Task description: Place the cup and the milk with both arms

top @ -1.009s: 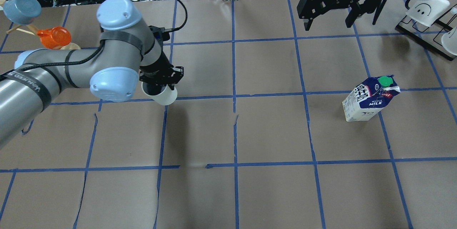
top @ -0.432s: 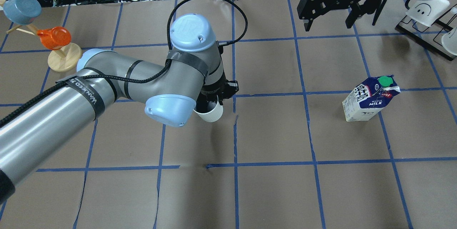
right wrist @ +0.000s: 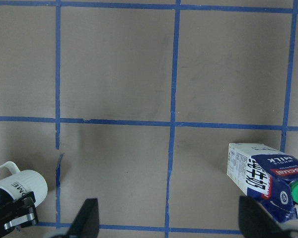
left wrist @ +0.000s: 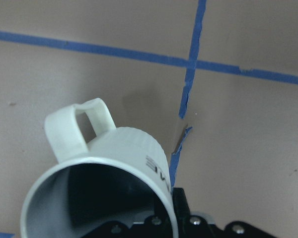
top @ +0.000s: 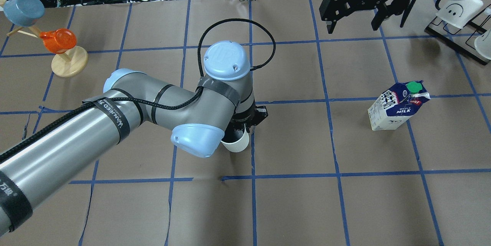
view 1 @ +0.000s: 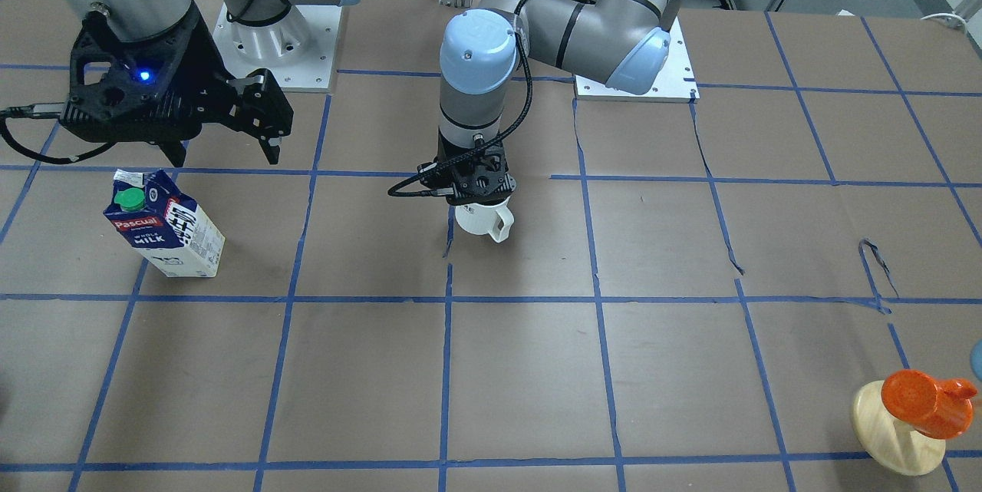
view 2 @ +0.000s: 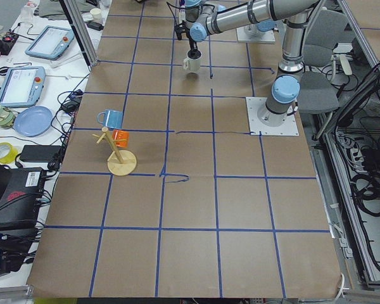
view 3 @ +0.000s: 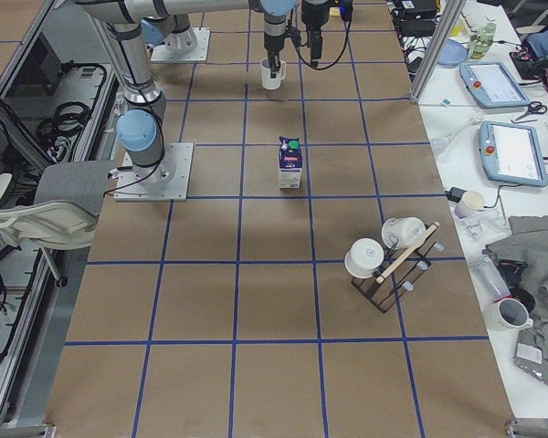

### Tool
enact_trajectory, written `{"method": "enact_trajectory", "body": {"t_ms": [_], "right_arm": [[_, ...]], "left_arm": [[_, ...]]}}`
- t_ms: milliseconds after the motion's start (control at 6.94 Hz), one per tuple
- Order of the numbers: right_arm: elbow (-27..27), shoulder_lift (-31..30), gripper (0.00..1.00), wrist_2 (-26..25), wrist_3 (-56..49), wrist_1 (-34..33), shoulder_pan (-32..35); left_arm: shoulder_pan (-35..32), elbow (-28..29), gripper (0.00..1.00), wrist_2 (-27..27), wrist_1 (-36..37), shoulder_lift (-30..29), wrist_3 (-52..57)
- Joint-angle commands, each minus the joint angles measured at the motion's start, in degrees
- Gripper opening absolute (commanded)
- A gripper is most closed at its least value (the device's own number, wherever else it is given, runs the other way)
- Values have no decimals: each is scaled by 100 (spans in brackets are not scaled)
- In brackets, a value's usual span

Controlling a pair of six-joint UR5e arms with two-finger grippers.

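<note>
Cup (top: 238, 144), pinched at its rim by the left gripper (view 1: 474, 196), has swung markedly closer to the milk (top: 399, 106), yet remains well apart from it. Right gripper (top: 353, 21) hangs wide open, raised clear of the milk, unmoved; the cup's set-down looks near.

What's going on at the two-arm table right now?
The left gripper is shut on the rim of the white mug, holding it upright near the middle of the table, beside a blue tape line. The mug is held clear of the paper. The milk carton stands upright on the robot's right side with nothing gripping it. The right gripper hangs open, clear of the carton. So the cup is in hand and the milk is not yet picked up.
</note>
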Motion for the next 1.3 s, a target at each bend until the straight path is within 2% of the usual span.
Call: {"method": "enact_trajectory", "body": {"t_ms": [0,288,432,721,865,1009,1153], "right_arm": [[0,8,100,4,7,-8,7],[0,8,100,-5,-2,-9,-2],[0,34,100,-5,-11,-9,-2],[0,34,100,-5,-2,-9,-11],[0,43,100,-5,-19,-9,-19],[9,69,100,-14,-37,0,-98],[87,69,100,-214,-298,44,-351]], "left_arm": [[-249,-44,16,-125,68,-56,-498],[-382,-114,17,-125,234,-117,-613],[-426,-114,22,-133,392,-152,-919],[-269,-79,72,-90,429,118,-817],[36,-35,81,-142,420,242,-686],[431,-35,85,-160,324,486,-67],[879,-43,87,-212,-103,750,496]]}}
